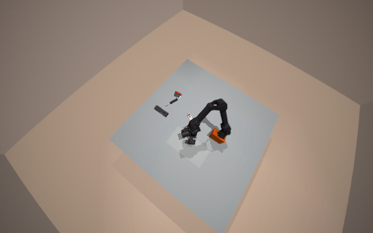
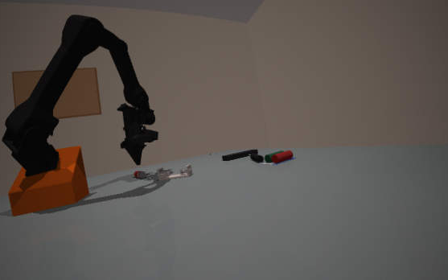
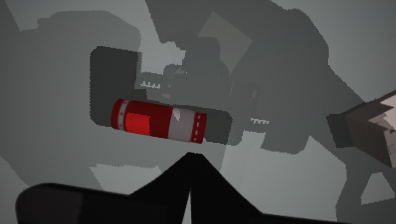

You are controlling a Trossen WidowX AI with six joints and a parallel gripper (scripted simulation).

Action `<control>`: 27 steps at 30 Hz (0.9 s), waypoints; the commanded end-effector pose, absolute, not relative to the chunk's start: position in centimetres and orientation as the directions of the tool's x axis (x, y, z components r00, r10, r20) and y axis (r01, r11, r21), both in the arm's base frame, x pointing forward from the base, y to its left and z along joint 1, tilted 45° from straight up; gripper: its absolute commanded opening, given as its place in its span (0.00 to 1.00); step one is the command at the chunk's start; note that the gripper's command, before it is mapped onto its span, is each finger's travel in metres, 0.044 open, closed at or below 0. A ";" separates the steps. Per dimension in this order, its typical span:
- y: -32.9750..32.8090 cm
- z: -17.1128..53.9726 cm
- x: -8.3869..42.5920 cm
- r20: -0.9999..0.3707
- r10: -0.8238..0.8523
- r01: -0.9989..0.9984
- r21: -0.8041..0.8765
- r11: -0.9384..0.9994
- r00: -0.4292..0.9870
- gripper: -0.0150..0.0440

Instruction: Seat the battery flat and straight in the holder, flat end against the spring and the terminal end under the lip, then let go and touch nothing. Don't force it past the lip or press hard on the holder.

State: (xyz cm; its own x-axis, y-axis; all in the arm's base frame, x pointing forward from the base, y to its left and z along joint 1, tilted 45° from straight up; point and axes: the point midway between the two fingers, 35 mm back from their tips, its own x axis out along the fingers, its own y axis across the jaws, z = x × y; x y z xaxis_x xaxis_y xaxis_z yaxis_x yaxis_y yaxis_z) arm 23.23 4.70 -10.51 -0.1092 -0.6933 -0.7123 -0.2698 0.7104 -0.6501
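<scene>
The red battery [image 2: 139, 175] [image 3: 145, 120] with pale bands lies on its side on the table, outside the holder. My gripper [image 2: 137, 164] [image 3: 193, 160] is shut and empty. Its fingertips point down, just above the table and beside the battery in the wrist view, with no contact visible. The pale holder [image 1: 189, 116] [image 2: 162, 175] [image 3: 367, 127] stands apart from the battery; only one end shows at the right edge of the wrist view. Its spring is not clearly visible. In the top view the arm hides the fingertips and most of the battery.
A black remote-like bar [image 1: 161, 111] [image 2: 240, 155], a dark-handled tool [image 1: 173, 101] [image 2: 256, 158], a red cylinder [image 1: 177, 92] [image 2: 282, 156] and a green cylinder [image 2: 272, 156] lie beyond the holder. The orange arm base [image 1: 215, 136] [image 2: 51, 195] stands on the table. Arm shadows cover the battery's surroundings.
</scene>
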 end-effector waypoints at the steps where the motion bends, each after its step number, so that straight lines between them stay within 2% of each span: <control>1: 7.7 -8.1 24.2 -0.728 -0.679 -0.260 -0.641 0.722 -0.090 0.25; 5: 9.9 -5.8 24.3 -0.725 -0.682 -0.250 -0.646 0.721 -0.095 0.25; 18: 9.7 -5.9 24.2 -0.723 -0.685 -0.258 -0.647 0.718 -0.093 0.25; 20: 9.6 -6.1 24.2 -0.722 -0.685 -0.313 -0.632 0.709 -0.094 0.34; 22: 9.3 -6.8 24.1 -0.723 -0.685 -0.466 -0.576 0.672 -0.094 0.43; 27: 8.5 -8.8 23.8 -0.723 -0.684 -0.810 -0.343 0.475 -0.095 0.65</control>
State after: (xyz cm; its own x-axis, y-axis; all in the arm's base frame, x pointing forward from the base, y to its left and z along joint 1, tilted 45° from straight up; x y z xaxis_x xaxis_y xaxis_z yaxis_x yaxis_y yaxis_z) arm 24.50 9.73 -6.92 -0.0830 -0.6739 -0.7341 -0.5131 0.6604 -0.5482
